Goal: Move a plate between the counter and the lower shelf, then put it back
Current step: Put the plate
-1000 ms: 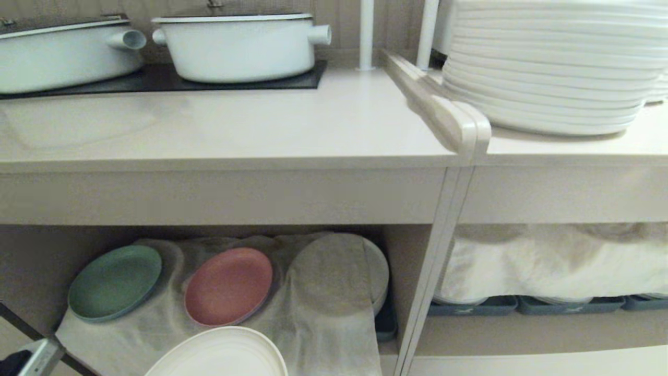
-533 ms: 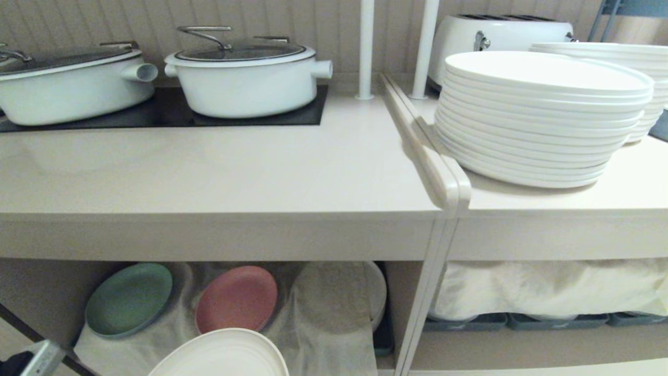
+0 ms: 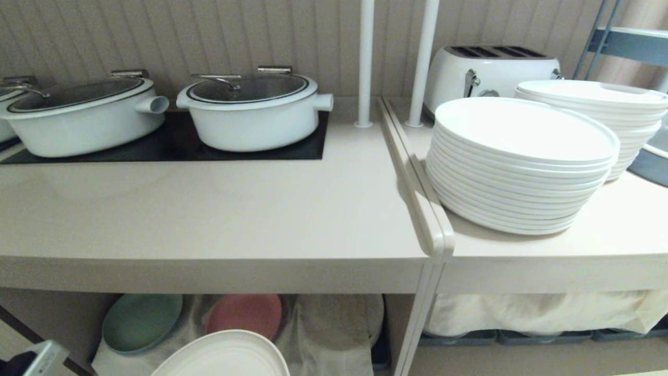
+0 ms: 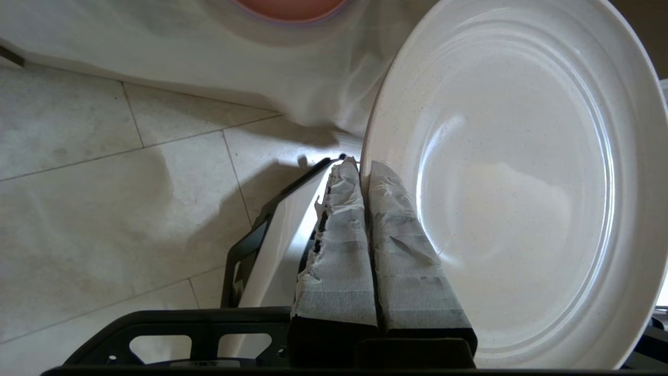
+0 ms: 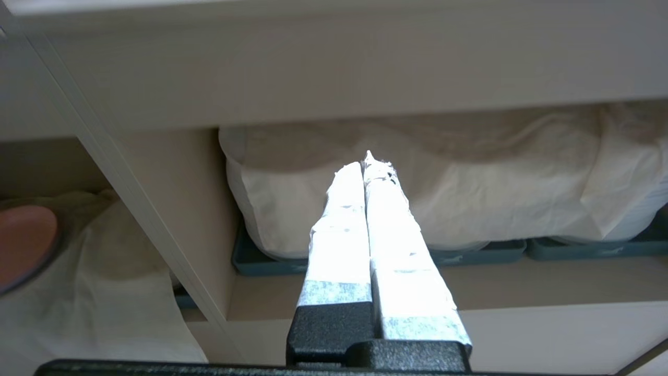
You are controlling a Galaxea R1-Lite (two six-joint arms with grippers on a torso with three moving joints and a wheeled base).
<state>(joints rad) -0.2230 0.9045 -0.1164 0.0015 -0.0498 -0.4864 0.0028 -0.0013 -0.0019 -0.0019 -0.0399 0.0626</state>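
The left gripper (image 4: 360, 167) pinches the plate (image 4: 516, 177) by its rim below the counter's (image 3: 219, 219) front edge (stiff, probably slippery, breakable); the right gripper (image 5: 368, 162) is closed and empty.

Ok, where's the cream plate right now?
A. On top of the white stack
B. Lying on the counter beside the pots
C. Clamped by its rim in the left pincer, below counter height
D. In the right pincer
C: the left pincer is shut on the rim of the plate, and the head view shows the plate below the counter, in front of the shelf.
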